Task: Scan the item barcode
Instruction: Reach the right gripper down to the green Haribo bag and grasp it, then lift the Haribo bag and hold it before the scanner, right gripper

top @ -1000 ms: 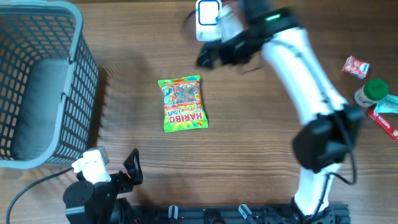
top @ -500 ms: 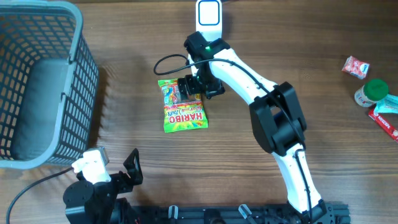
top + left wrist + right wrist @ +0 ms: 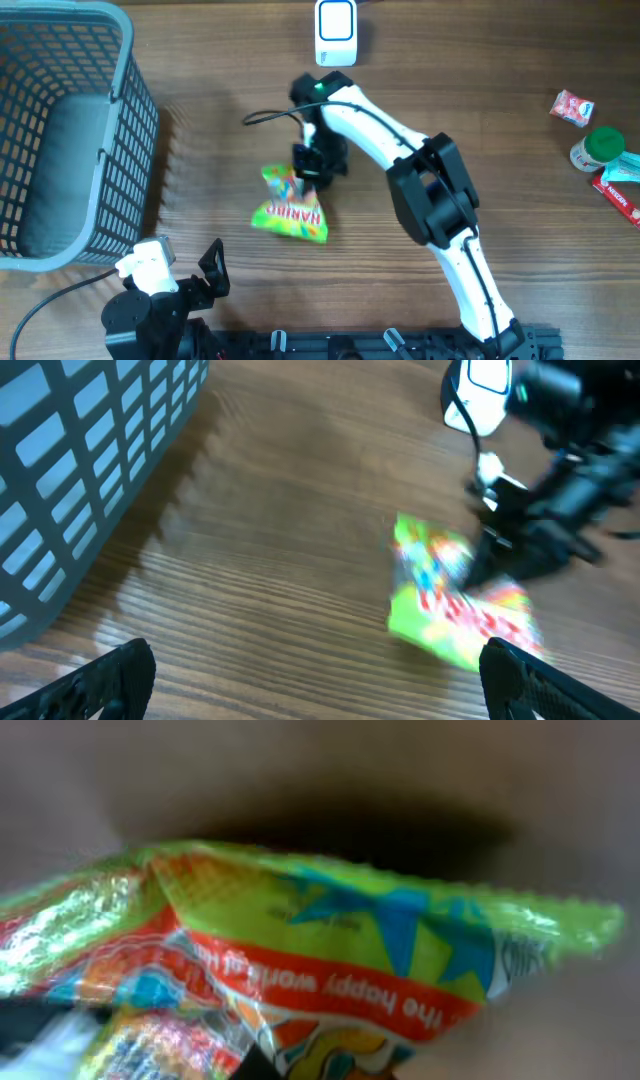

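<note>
The item is a green Haribo candy bag [image 3: 290,208], crumpled and tilted, with its far end raised off the wooden table. My right gripper [image 3: 308,170] is shut on that far end. In the right wrist view the bag [image 3: 330,960] fills much of the lower half of the frame and hides the fingers. The left wrist view shows the bag [image 3: 450,595] blurred, hanging from the right arm. No barcode shows on it. The white scanner [image 3: 335,32] stands at the table's far edge, beyond the bag. My left gripper [image 3: 315,680] stays open and empty near the front left.
A large grey basket [image 3: 140,110] fills the left side. At the far right lie a red packet [image 3: 572,106], a green-capped bottle [image 3: 600,148] and a red tube [image 3: 620,190]. A black cable loops beside the right wrist.
My right arm swung from beside the scanner down to the bag, shut on its far end and tipped it up, dragging it slightly nearer. The left arm stayed still.
</note>
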Robot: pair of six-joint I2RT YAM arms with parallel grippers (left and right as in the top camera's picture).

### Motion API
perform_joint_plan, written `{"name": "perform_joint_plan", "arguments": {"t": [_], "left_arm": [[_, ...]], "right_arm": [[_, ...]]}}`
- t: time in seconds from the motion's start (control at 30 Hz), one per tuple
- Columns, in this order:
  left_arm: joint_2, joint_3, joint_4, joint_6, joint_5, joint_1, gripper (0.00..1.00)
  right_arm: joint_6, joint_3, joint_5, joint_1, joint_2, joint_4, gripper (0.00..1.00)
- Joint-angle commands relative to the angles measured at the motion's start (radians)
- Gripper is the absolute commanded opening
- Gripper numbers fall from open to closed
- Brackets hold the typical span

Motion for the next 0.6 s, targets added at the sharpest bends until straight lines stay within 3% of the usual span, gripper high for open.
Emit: {"name": "perform_joint_plan", "arguments": {"t": [0.0, 0.07, 0.13, 0.37, 0.57], "left_arm": [[-0.009, -0.001, 0.003, -0.009, 0.015, -0.007, 1.0], [-0.009, -0.001, 0.003, -0.009, 0.015, -0.007, 1.0], [-0.009, -0.001, 0.003, -0.009, 0.015, -0.007, 1.0], [-0.009, -0.001, 0.003, -0.009, 0.015, -0.007, 1.0], [-0.009, -0.001, 0.003, -0.009, 0.015, -0.007, 1.0]], "right_arm": [[0.206, 0.046, -0.436, -0.129, -0.031, -0.204, 0.04], [0.288, 0.042, -0.569, -0.189, -0.062, -0.206, 0.04], [0.456, 0.042, -0.623, -0.221, -0.069, -0.206, 0.04], [1.247, 0.04, -0.66, -0.267, -0.069, -0.183, 0.04], [1.543, 0.04, -0.574, -0.272, -0.069, -0.125, 0.04]]}}
